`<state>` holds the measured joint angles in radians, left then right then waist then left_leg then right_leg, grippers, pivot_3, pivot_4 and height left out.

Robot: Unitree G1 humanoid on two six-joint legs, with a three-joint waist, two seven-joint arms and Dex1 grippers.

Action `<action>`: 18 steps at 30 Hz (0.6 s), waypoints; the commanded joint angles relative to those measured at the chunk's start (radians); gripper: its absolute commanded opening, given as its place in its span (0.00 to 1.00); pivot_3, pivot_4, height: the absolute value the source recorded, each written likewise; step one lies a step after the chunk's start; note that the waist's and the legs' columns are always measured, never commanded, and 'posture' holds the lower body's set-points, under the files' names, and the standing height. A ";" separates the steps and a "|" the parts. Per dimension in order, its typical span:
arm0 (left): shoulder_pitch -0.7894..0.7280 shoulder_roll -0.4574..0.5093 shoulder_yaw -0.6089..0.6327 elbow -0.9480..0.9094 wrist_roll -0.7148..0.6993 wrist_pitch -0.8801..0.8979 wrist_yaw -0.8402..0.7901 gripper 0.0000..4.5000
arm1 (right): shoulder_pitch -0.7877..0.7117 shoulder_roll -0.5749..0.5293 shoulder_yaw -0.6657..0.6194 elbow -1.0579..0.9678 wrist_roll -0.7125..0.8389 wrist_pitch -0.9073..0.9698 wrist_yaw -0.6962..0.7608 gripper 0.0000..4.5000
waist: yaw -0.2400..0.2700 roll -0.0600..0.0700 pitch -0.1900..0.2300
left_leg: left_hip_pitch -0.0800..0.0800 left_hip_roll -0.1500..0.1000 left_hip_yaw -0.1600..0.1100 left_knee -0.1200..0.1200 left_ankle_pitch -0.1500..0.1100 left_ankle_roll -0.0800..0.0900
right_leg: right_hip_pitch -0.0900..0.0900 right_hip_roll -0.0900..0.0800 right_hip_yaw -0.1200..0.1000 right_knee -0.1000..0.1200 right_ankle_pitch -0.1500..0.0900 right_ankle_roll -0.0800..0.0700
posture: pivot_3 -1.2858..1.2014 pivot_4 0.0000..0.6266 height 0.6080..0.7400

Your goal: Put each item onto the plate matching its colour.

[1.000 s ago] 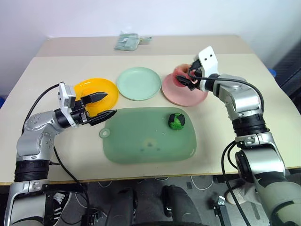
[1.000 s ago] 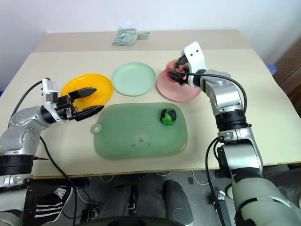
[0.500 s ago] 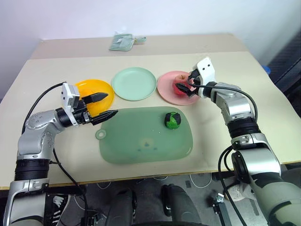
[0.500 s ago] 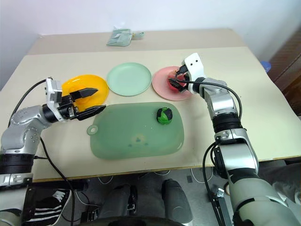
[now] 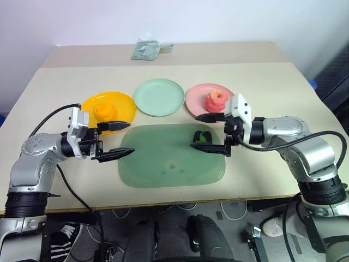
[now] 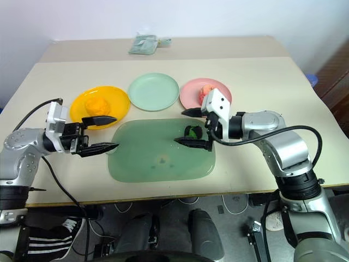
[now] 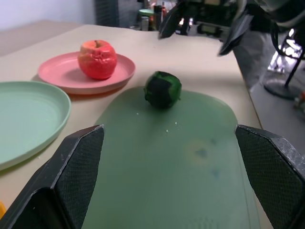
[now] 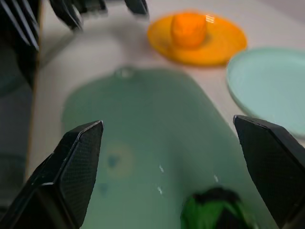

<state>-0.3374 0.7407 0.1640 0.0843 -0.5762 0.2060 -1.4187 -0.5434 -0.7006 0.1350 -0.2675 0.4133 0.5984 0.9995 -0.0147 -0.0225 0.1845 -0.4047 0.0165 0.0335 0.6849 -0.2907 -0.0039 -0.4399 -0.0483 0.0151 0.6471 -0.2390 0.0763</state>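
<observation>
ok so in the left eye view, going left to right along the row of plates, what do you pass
orange plate with the orange fruit on it → mint green plate, nothing on it → pink plate with the apple on it

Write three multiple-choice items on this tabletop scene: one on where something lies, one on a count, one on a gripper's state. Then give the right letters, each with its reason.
1. Where is the green-and-black ball?
A. on the mint green plate
B. on the translucent green board
C. on the bare table

2. How many plates hold no item?
A. one
B. two
C. three

3. How does the right gripper stand?
A. open, holding nothing
B. shut on the apple
C. shut on the ball

Answers:
1 B: the ball rests on the board.
2 A: the orange fruit sits on the orange-yellow plate and the apple on the pink plate; the mint green plate is bare.
3 A: its fingers stand apart, either side of the ball.
</observation>
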 commanded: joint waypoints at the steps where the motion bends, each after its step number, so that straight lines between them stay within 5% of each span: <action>1: -0.025 0.008 -0.013 0.003 0.013 -0.032 -0.027 1.00 | -0.008 -0.003 0.001 0.026 -0.051 -0.045 -0.024 0.99 | 0.002 0.000 0.000 | 0.000 0.000 0.000 0.000 0.000 0.000 | 0.000 0.000 0.000 0.000 0.000 0.000 | 0.52 0.24 0.96; 18: -0.029 0.008 -0.015 -0.003 0.014 -0.030 -0.014 1.00 | -0.009 0.019 0.095 0.221 -0.251 -0.184 -0.027 0.99 | 0.001 0.000 0.000 | -0.002 0.000 0.000 0.000 0.000 0.001 | -0.001 0.001 0.000 0.000 0.002 0.004 | 0.52 0.24 0.96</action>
<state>-0.3570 0.7408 0.1381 0.1063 -0.5561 0.1820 -1.4336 -0.5394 -0.6844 0.2314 -0.0395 0.1741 0.4391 0.9730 -0.0133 -0.0225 0.1844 -0.4067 0.0164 0.0334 0.6848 -0.2910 -0.0032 -0.4414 -0.0469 0.0149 0.6474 -0.2369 0.0803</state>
